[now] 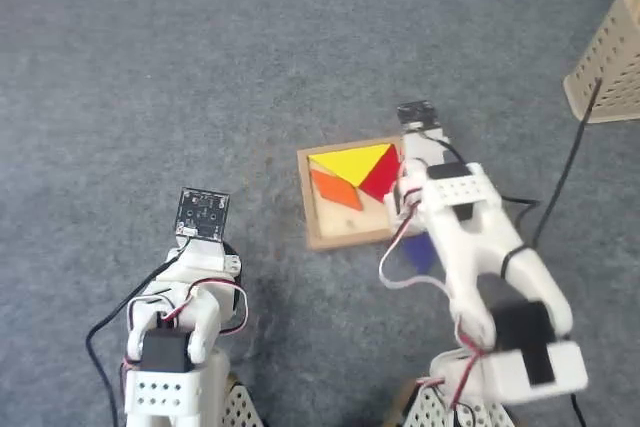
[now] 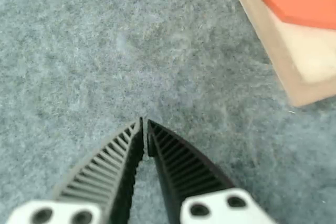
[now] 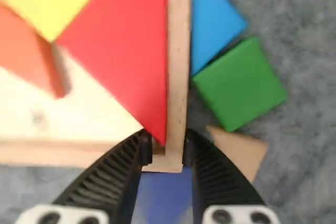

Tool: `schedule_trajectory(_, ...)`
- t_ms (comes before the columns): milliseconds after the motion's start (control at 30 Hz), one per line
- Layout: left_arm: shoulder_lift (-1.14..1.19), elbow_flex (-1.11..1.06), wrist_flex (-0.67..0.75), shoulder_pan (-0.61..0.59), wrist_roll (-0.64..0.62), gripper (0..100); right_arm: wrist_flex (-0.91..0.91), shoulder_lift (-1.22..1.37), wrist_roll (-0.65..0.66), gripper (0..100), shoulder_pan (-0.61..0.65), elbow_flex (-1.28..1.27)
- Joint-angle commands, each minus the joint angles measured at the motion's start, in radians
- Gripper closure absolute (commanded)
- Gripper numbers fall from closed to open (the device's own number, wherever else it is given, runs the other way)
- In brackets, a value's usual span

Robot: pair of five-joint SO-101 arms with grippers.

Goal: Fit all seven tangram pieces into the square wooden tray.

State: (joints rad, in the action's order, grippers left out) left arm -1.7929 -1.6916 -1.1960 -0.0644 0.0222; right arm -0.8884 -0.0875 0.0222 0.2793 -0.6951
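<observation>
- Our right gripper (image 3: 165,142) pinches the tray (image 3: 177,51) rim at a corner: one finger inside by the red triangle (image 3: 121,51), one outside.
- If we shift the tray, we should slide it flat and slowly so the seated pieces don't hop.
- The blue triangle (image 3: 212,19), green square (image 3: 239,82), tan triangle (image 3: 239,150) and dark blue piece (image 3: 163,192) (partly under the gripper) wait just outside — we shouldn't scatter them.
- Our left gripper (image 2: 144,124), jaws pressed together, hangs over the carpet (image 2: 79,51) near the tray.

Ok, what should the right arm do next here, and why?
Probably lift the right end effector away from the tray corner and shift to the blue triangle just outside its wall. Only the yellow triangle, orange piece and red triangle sit inside; the green square also waits on the carpet.
</observation>
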Motion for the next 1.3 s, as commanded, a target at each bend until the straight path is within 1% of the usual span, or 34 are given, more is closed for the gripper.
schedule_trajectory(0, -0.003, 0.005, -0.005, -0.005, -0.009, 99, -0.031, -0.154, 0.021, 90.9, 0.094, -0.003)
schedule_trajectory(100, -0.003, 0.005, -0.005, -0.005, -0.009, 99, -0.047, -0.223, 0.032, 90.9, 0.151, -0.002)
schedule_trajectory(267, -0.003, 0.005, -0.005, -0.005, -0.009, 99, -0.047, -0.242, 0.077, 90.9, 0.22, 0.06)
schedule_trajectory(367, -0.003, 0.005, -0.005, -0.005, -0.009, 99, -0.035, -0.176, 0.189, 91.0, 0.252, 0.146)
schedule_trajectory(467, -0.003, 0.005, -0.005, -0.005, -0.009, 99, -0.036, -0.056, 0.282, 91.0, 0.272, 0.229)
schedule_trajectory(667, -0.003, 0.005, -0.005, -0.005, -0.009, 99, -0.027, 0.194, 0.287, 91.0, 0.274, 0.419)
schedule_trajectory(800, -0.003, 0.005, -0.005, -0.005, -0.009, 99, 0.004, 0.3, 0.272, 91.5, 0.274, 0.482)
schedule_trajectory(1000, -0.003, 0.005, -0.005, -0.005, -0.009, 99, 0.038, 0.36, 0.245, 91.6, 0.269, 0.491)
schedule_trajectory(1067, -0.003, 0.005, -0.005, -0.005, -0.009, 99, 0.036, 0.364, 0.245, 94.3, 0.266, 0.486)
schedule_trajectory(1133, -0.003, 0.005, -0.005, -0.005, -0.009, 99, 0.025, 0.364, 0.245, 99.7, 0.265, 0.482)
schedule_trajectory(1200, -0.003, 0.005, -0.005, -0.005, -0.009, 99, 0.012, 0.355, 0.245, 98.4, 0.265, 0.457)
schedule_trajectory(1267, -0.003, 0.005, -0.005, -0.005, -0.009, 99, -0.002, 0.337, 0.245, 99.5, 0.265, 0.428)
